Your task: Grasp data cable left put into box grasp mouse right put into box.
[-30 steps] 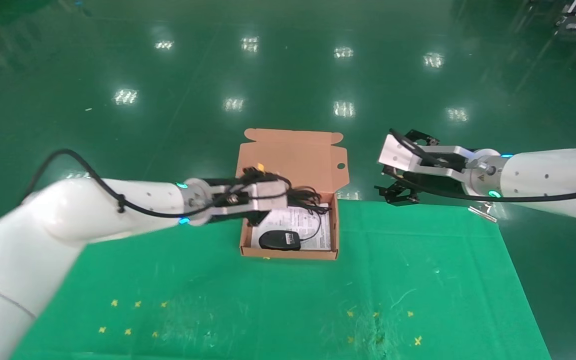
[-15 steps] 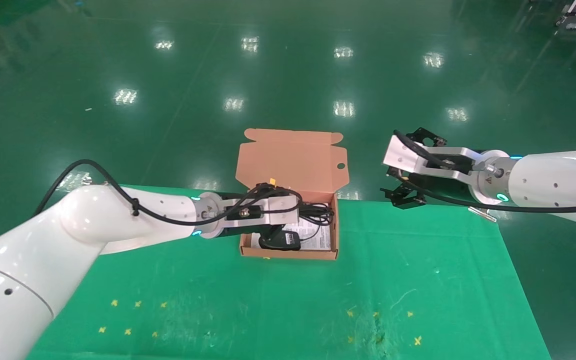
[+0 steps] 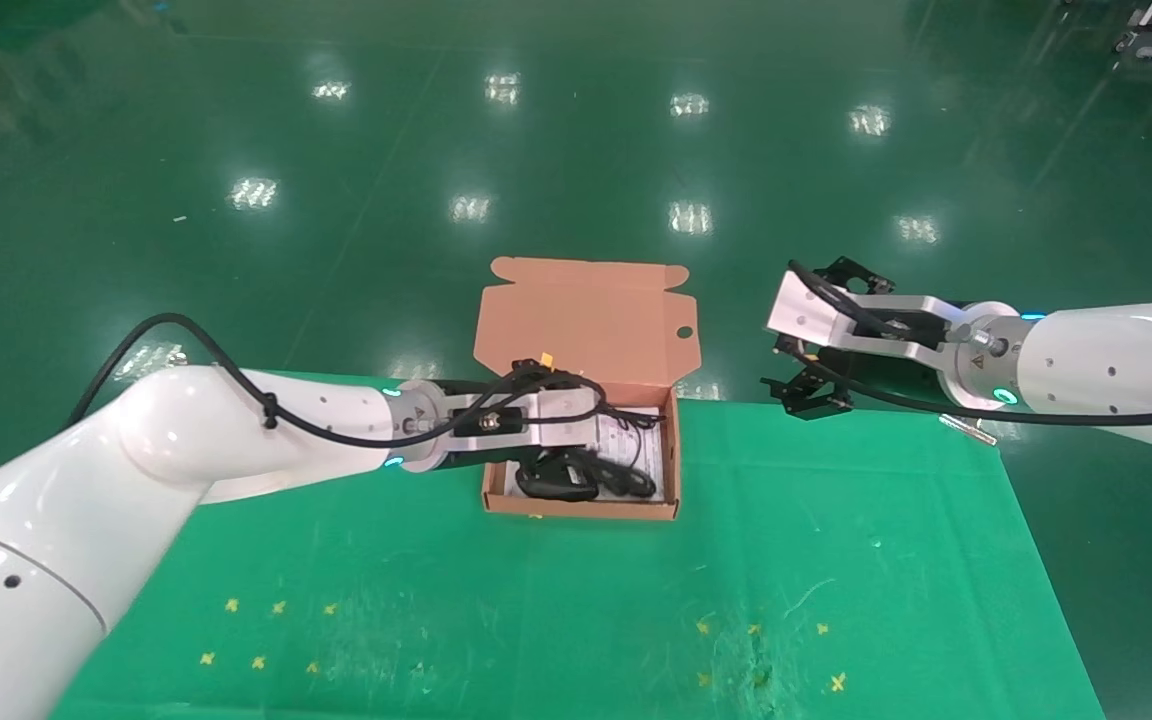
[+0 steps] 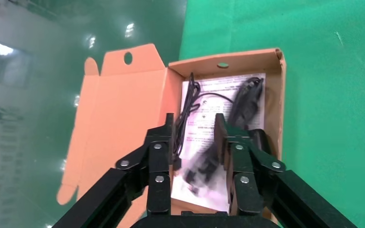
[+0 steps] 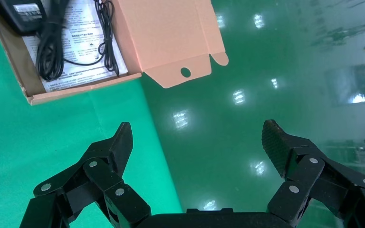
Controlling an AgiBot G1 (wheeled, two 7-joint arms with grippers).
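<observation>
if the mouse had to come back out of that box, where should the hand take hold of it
Grip the mouse across its narrow sides, coming straight down from above. It lies low in the box, whose walls block any sideways approach, and the cable bundle rests right beside it, so keep the fingers clear of that.

The box (image 3: pixel 579 505) sits on the mat (image 3: pixel 576 600) at its far edge, midway across. Its lid (image 3: pixel 586 320) stands open behind it, over the floor (image 3: pixel 576 130). The leaflet (image 5: pixel 83 35) lines the box. The mouse (image 3: pixel 548 484) lies in the box at its near left; the cable (image 5: pixel 47 47) lies in the box just right of the mouse. The left gripper (image 4: pixel 194 130) hangs over the box's left side. The right gripper (image 3: pixel 804 392) hangs right of the box, well apart, at the mat's far edge.
</observation>
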